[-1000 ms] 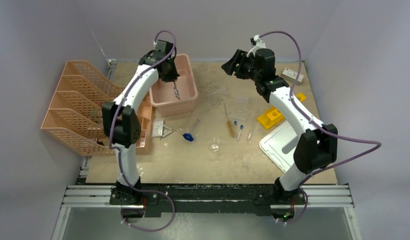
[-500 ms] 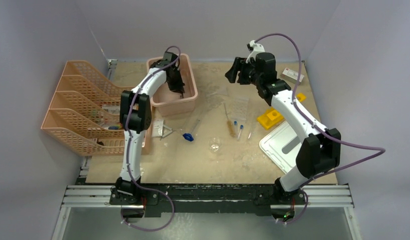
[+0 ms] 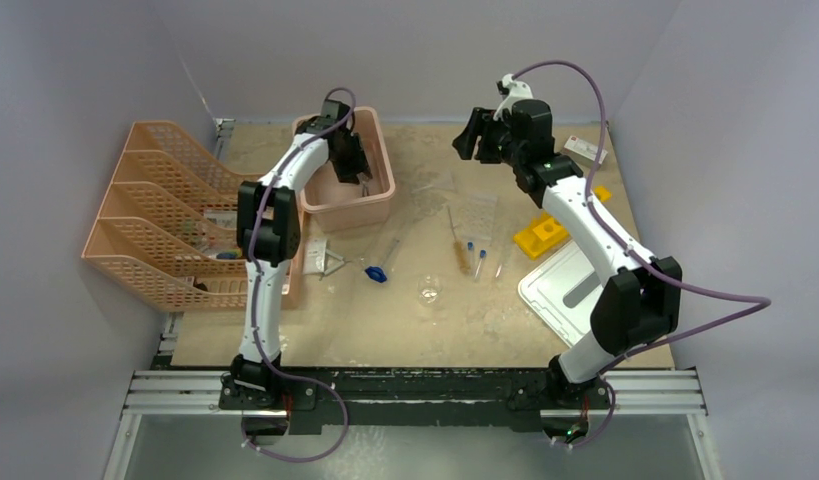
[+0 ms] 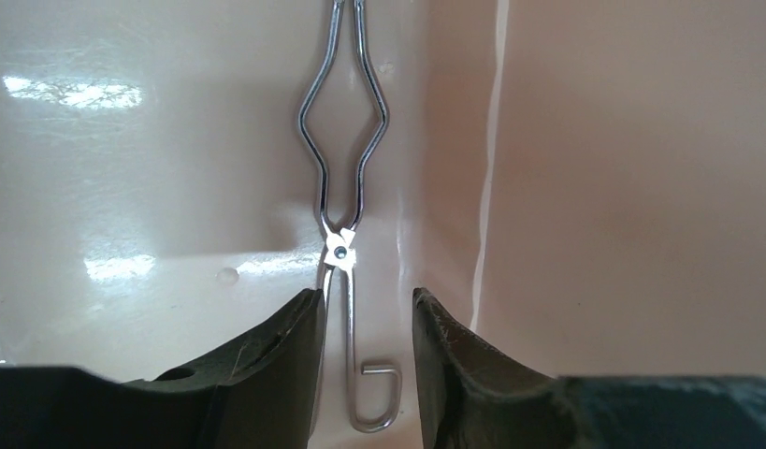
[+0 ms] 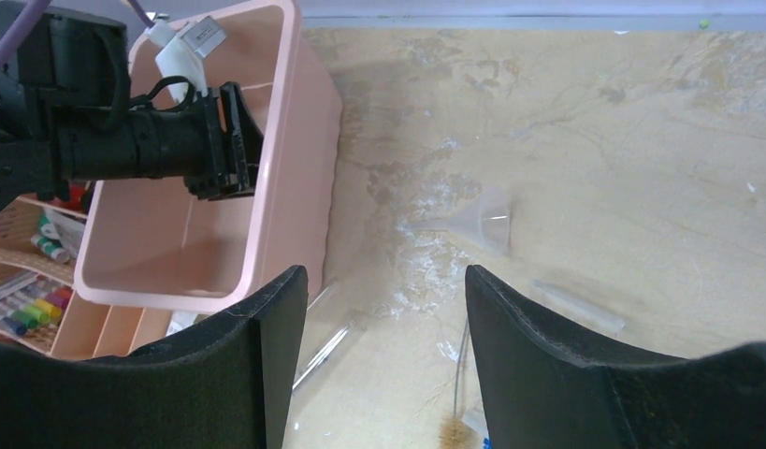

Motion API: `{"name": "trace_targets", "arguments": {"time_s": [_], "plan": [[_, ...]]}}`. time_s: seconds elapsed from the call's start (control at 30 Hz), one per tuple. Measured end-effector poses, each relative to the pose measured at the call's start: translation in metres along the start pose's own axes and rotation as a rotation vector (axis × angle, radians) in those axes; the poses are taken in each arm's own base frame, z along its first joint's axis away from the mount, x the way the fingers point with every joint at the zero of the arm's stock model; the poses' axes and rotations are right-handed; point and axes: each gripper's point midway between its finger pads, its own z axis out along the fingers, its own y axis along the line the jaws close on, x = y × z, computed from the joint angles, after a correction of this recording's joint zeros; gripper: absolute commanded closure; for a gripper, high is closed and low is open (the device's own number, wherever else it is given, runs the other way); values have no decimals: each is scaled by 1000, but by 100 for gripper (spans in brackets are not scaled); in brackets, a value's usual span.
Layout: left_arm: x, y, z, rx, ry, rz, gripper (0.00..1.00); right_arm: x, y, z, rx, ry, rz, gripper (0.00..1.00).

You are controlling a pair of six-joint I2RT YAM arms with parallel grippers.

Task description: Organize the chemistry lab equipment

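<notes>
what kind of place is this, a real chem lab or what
Probably a walled-in robot test bench staged as a chemistry lab, not a working one: a tiny glass beaker, a wire tube brush and a yellow holed rack lie loose on a stained table.

one high overview, two wrist close-ups

the top camera sits above and behind the arm bases, looking down and forward over the whole worktop (image 3: pixel 385 320), with the bases at 6 o'clock and the pink bin (image 3: pixel 350 212) near 11. the left wrist camera is very near, inside that bin, facing its floor past the left hand (image 4: pixel 365 309) at 6 o'clock, with the metal scissor-tongs (image 4: pixel 341 187) running up to 12. the right wrist camera hangs higher, looking down past the right hand (image 5: pixel 379 281) at the worktop, with the bin at 9 to 10 o'clock; all three views share the bin.
</notes>
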Motion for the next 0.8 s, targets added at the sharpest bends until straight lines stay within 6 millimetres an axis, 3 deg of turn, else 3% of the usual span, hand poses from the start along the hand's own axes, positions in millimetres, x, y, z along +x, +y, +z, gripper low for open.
{"name": "trace_targets", "arguments": {"time_s": [0.13,0.27,0.43,0.53,0.63,0.8], "plan": [[-4,-3,-9,0,-16,3,57,-1,-3,0,18,-11,3,35],[-16,-13,-32,22,-63,15,53,6,-10,1,41,0,4,34],[-34,-32,-75,68,-142,62,50,17,-15,-1,67,43,6,34],[-32,-52,-109,168,-162,118,49,28,-20,3,83,91,7,34],[-24,-74,-143,281,-178,177,48,49,-28,15,105,166,15,36],[0,-109,-185,411,-234,295,48,108,-45,32,153,351,23,44]]}}
